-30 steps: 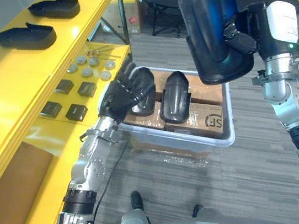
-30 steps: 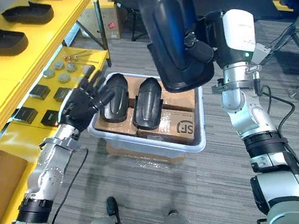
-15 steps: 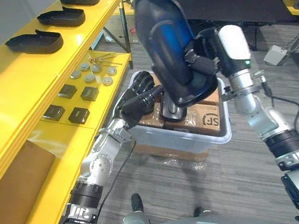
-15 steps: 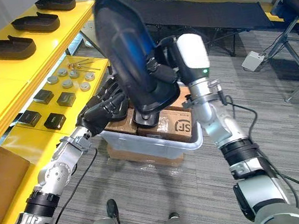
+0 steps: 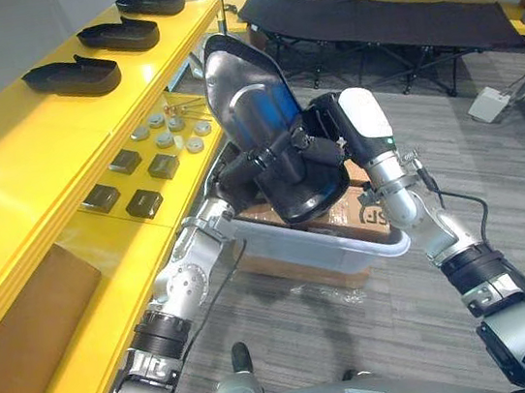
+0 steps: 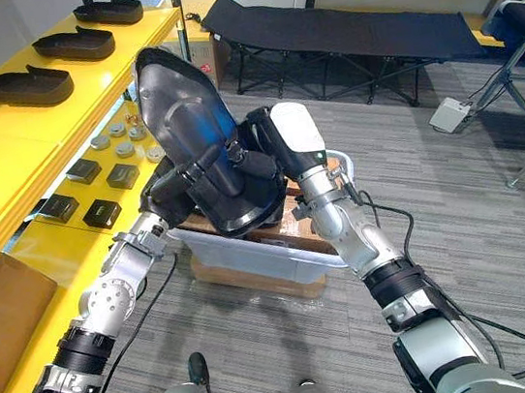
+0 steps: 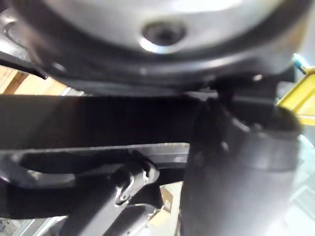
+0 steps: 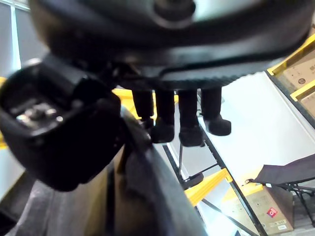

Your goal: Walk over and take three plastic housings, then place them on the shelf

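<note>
A large black plastic housing point(image 5: 250, 110) is held up tilted above the clear bin point(image 5: 338, 244), its hollow side facing me. My right hand point(image 5: 327, 153) is shut on its lower right edge; in the right wrist view its fingers point(image 8: 189, 130) curl over the rim. My left hand point(image 6: 171, 185) comes in from the lower left and is still open at the housing's lower left part, fingers laid across the inside. Three more black housings point(image 5: 72, 77) lie in a row on the yellow top shelf point(image 5: 13, 163) to my left. The held housing hides most of the bin's contents.
The lower yellow shelf point(image 5: 106, 267) carries small black blocks point(image 5: 144, 203) and silver discs point(image 5: 175, 131). Cardboard boxes point(image 5: 374, 212) lie in the bin. A black folding cot point(image 5: 384, 18) stands behind on the grey carpet, which is open to the right.
My right arm has swung the housing down and to the left towards the shelf. My left hand has come up to it but does not hold it yet. The camera has shifted.
</note>
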